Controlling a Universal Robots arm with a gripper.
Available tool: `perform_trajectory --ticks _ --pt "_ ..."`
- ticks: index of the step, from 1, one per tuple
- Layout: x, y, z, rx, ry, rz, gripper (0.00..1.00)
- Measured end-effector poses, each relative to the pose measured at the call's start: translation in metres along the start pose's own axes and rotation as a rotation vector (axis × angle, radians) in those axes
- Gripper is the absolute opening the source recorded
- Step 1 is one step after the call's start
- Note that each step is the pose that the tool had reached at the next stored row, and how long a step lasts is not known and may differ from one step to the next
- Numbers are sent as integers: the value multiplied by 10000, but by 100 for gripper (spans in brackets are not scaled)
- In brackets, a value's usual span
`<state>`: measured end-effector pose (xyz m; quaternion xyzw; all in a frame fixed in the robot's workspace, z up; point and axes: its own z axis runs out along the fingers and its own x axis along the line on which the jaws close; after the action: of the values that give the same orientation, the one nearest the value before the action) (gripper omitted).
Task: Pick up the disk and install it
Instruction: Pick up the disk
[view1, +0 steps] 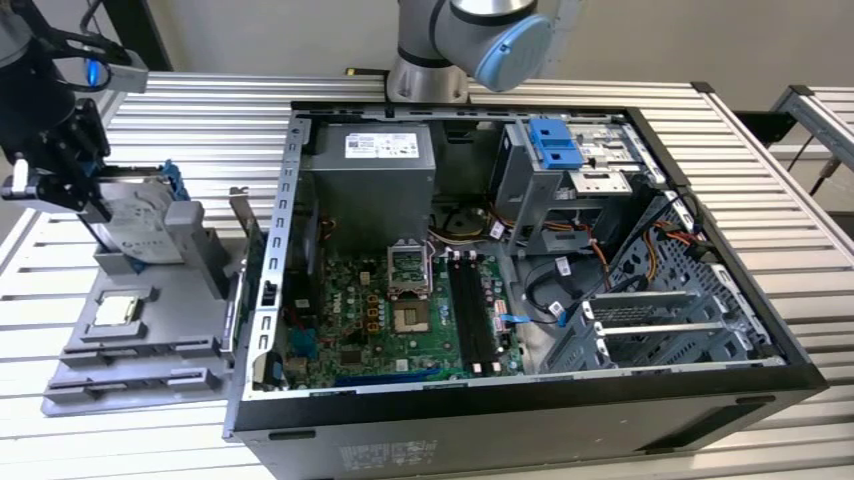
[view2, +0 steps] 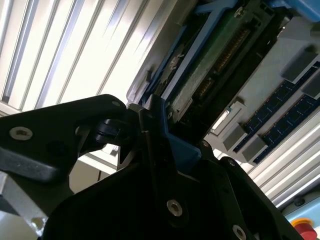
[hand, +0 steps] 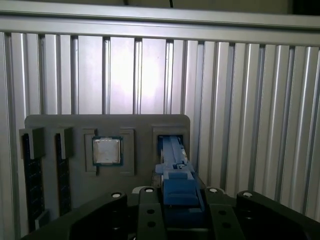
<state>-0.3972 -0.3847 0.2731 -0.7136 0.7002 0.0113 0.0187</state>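
Gripper (hand: 177, 200) looked clamped shut on the blue edge of the disk (view1: 138, 225), standing in the grey holder (view1: 200, 245) beside the computer case (view1: 267, 250), so pickup stage I'd say, calling for a clean straight lift.

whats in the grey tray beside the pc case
The disk stands in a slot, the gripper shut on it; a square chip lies alongside. The slot hides the disk's lower end.

The disk (view1: 140, 235) was silver-grey, white-labelled, in a bright blue carrier (hand: 177, 190). At the exterior view's left the tray (view1: 147, 385) was grey. The table (view1: 200, 110) was ribbed silver, the case (view1: 534, 430) black.
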Motion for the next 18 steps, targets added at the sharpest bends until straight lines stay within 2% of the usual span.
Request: perform_trajectory --ticks 3,7,14,16,18 --pt "-45 0 2 1 3 9 0" --pt "-22 0 1 1 -22 11 0" --pt "-40 -1 1 1 -23 10 0" --pt "-11 1 0 1 -60 14 0" --pt "-7 0 -4 2 -60 13 0"
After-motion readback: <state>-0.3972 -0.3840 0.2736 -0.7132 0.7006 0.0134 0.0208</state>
